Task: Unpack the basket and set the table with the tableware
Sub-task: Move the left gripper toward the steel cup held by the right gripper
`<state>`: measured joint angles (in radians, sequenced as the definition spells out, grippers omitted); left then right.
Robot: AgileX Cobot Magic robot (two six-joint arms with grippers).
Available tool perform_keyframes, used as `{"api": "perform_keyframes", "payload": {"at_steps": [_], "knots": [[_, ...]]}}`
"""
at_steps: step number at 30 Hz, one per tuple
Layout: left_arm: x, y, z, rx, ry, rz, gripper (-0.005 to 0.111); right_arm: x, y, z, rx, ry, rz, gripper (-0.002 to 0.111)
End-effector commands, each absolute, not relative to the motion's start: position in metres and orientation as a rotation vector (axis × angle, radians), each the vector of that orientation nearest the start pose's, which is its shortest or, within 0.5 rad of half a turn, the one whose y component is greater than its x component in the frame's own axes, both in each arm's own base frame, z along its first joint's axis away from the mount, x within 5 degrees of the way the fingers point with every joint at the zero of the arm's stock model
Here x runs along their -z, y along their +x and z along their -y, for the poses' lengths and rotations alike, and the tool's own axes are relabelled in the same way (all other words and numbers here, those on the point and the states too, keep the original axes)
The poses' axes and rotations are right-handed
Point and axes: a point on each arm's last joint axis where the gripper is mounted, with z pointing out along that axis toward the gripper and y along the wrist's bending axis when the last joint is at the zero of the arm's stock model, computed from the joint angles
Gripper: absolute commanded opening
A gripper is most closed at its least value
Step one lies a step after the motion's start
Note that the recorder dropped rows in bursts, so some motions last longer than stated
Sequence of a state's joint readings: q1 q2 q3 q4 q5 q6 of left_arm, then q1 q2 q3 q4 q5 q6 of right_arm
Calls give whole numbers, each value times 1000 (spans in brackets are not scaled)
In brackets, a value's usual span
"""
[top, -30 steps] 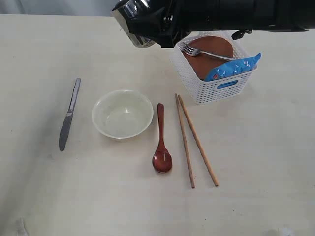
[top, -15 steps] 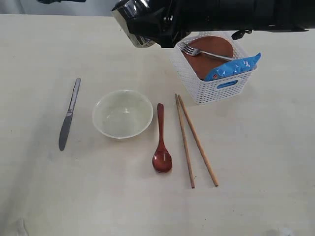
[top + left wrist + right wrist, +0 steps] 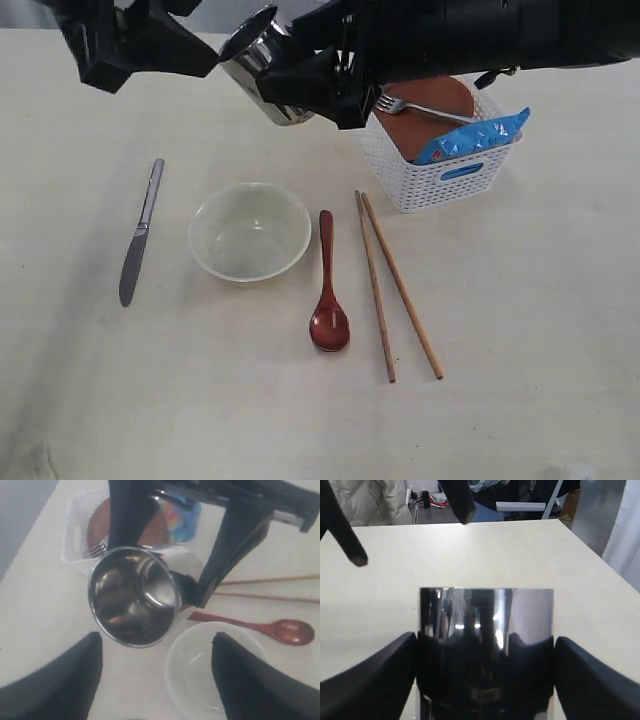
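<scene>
Exterior view: the right gripper (image 3: 485,645) is holding the steel cup (image 3: 262,65) aloft over the table's (image 3: 520,330) far edge, beside the basket (image 3: 440,180).
Nearby, the left gripper (image 3: 157,670) is hovering partly open; the cup is probably light, rigid and slippery, so it is best clamped squarely across its wall.

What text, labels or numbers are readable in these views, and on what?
No text is legible in any view.
On the blue crisp packet in the white basket: printed graphics and a small red-and-white mark, too blurred to read.
On the steel cup, bowl, knife, wooden spoon and chopsticks: no markings visible.
</scene>
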<state>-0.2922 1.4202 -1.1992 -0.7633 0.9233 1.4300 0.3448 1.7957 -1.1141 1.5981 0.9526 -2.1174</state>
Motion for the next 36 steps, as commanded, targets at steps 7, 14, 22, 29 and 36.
{"api": "perform_keyframes", "payload": {"at_steps": [7,14,22,29,36], "knots": [[-301,271,139,263,1797,-1336,60,-246,317,-193,-919,-1295,-1481,0],[-292,279,141,268,1779,-1353,57,-248,313,-194,-969,-1315,-1447,0],[-284,286,148,398,1679,-1402,57,-248,312,-194,-978,-1320,-1440,0],[-284,286,148,400,1680,-1401,17,-248,312,-194,-978,-1320,-1440,0],[-284,285,149,403,1684,-1399,0,-249,312,-195,-974,-1324,-1435,0]]}}
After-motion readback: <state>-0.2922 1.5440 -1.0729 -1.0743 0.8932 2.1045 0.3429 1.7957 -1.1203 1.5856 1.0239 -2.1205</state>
